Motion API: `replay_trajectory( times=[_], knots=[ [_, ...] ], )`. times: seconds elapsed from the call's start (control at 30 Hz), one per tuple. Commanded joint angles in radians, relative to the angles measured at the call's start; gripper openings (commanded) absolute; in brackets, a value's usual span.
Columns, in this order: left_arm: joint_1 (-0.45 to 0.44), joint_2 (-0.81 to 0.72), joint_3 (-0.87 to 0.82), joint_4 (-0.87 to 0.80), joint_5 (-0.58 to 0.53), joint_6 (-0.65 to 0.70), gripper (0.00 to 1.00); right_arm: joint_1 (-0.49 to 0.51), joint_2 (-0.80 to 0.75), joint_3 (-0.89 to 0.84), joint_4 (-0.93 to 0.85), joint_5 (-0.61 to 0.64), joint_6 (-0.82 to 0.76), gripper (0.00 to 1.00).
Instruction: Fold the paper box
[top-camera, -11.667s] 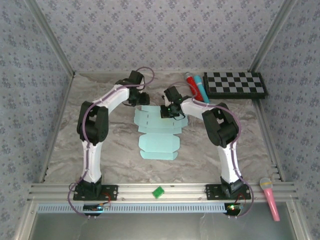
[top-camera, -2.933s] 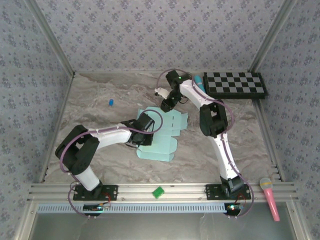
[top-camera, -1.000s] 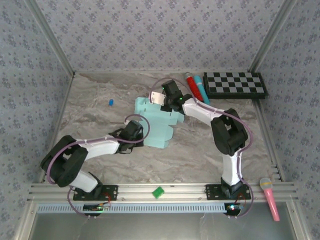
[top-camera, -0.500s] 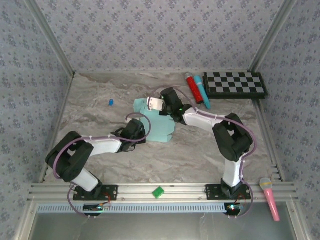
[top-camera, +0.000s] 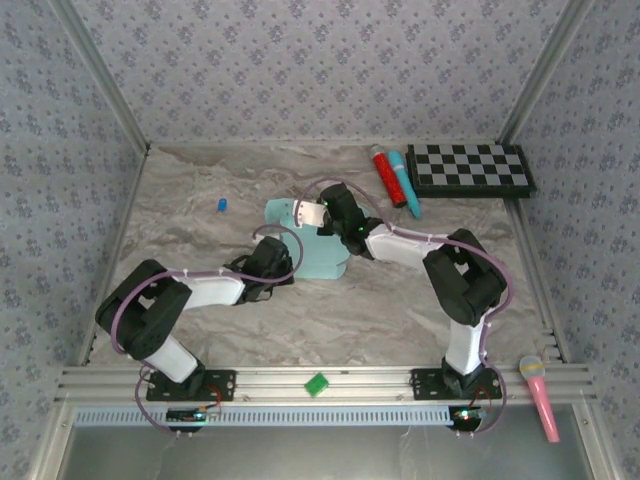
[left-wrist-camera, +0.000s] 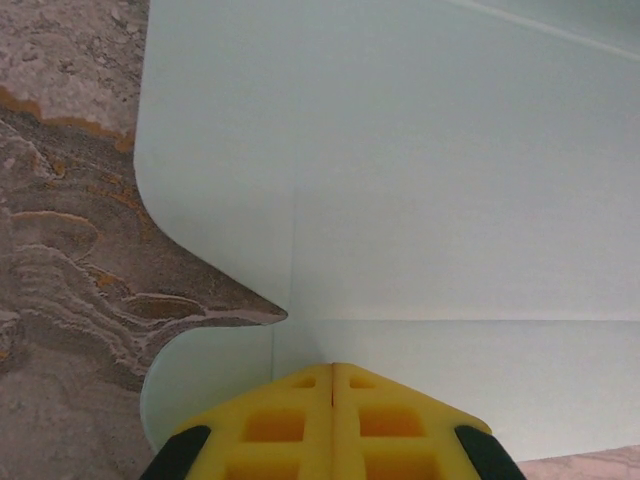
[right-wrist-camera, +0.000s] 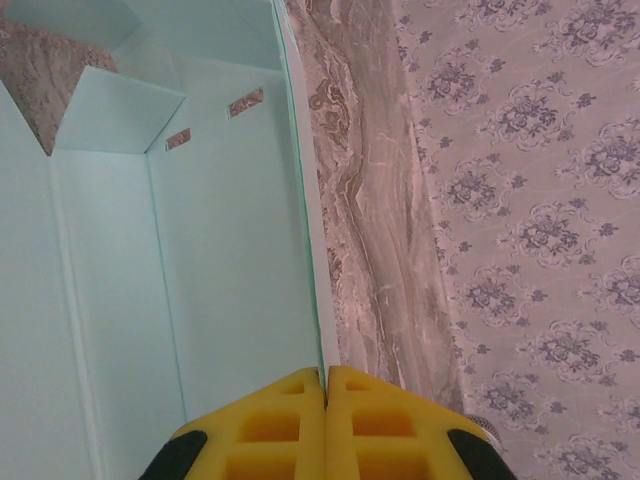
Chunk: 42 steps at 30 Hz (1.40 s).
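The paper box (top-camera: 322, 258) is a pale aqua card lying mid-table, part folded, with its far panel raised. My right gripper (top-camera: 303, 213) is at the middle of the card's far edge. In the right wrist view its yellow fingers (right-wrist-camera: 326, 370) are shut on the thin upright edge of a panel (right-wrist-camera: 220, 250); folded flaps and slots show beyond. My left gripper (top-camera: 288, 262) is low at the card's near left side. In the left wrist view it (left-wrist-camera: 332, 366) is shut, its tips resting against the flat card (left-wrist-camera: 450, 180) beside a curved flap notch, with nothing between them.
A black-and-white checkerboard (top-camera: 470, 168) lies at the back right, with a red marker (top-camera: 383, 172) and a blue one (top-camera: 400, 180) beside it. A small blue cap (top-camera: 221, 205) sits at the left. A green piece (top-camera: 318, 383) and a pink microphone (top-camera: 537, 392) lie by the near rail.
The right gripper has lifted and tilted the card's far panel. The left gripper stays pressed at the card's near left side, its elbow drawn in slightly.
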Motion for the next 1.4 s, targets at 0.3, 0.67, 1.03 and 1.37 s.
replay_trajectory(
  times=[0.3, 0.67, 1.03, 1.37],
  knots=[
    [0.001, -0.047, -0.019, 0.001, 0.04, 0.022, 0.0, 0.005, 0.021, -0.026, 0.021, -0.003, -0.045, 0.0],
    [0.0, -0.269, 0.006, -0.171, -0.052, 0.115, 0.18, -0.007, 0.038, -0.018, 0.083, -0.008, -0.115, 0.0],
    [0.31, -0.427, 0.106, -0.407, -0.069, 0.222, 0.34, -0.005, 0.043, -0.002, 0.103, -0.014, -0.154, 0.0],
    [0.514, -0.116, 0.324, -0.392, 0.178, 0.29, 0.41, 0.007, 0.044, -0.028, 0.155, 0.0, -0.174, 0.0]
  ],
)
